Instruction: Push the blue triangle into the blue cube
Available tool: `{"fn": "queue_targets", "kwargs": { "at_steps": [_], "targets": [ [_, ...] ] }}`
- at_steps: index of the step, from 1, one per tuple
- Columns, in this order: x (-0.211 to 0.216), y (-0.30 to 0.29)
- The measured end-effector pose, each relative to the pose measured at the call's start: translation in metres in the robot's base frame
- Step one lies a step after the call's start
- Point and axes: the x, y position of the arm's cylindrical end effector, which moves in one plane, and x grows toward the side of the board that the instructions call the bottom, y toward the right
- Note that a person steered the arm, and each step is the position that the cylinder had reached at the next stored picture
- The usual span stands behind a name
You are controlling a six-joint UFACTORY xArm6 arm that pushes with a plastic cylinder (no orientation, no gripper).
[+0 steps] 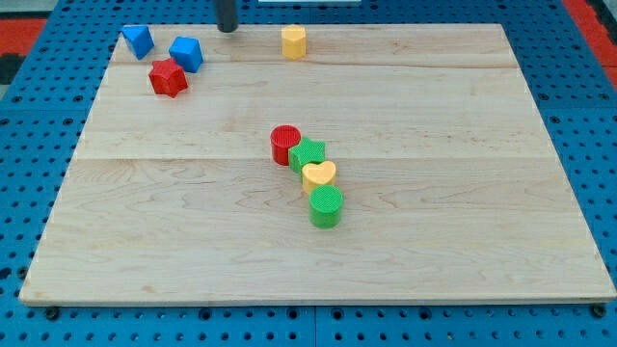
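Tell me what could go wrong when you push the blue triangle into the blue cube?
1. The red star touches or nearly touches the blue cube, so a hard push may shove it along too.
2. The blue triangle sits near the board's top left corner; a slanted push might slide it off.
3. My tip is to the right of both blue blocks, so I could bump the cube while going round it.

Only my tip [227, 29] shows: a short, dark grey, smooth cylindrical rod end, cut off above.
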Motion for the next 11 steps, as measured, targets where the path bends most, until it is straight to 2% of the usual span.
{"fn": "queue_targets", "kwargs": {
  "at_steps": [6, 7, 9, 10, 11],
  "targets": [
    [-0.001, -0.171],
    [0.033, -0.170],
    [0.024, -0.161],
    [0.026, -0.123],
    [0.055, -0.072]
  ]
}}
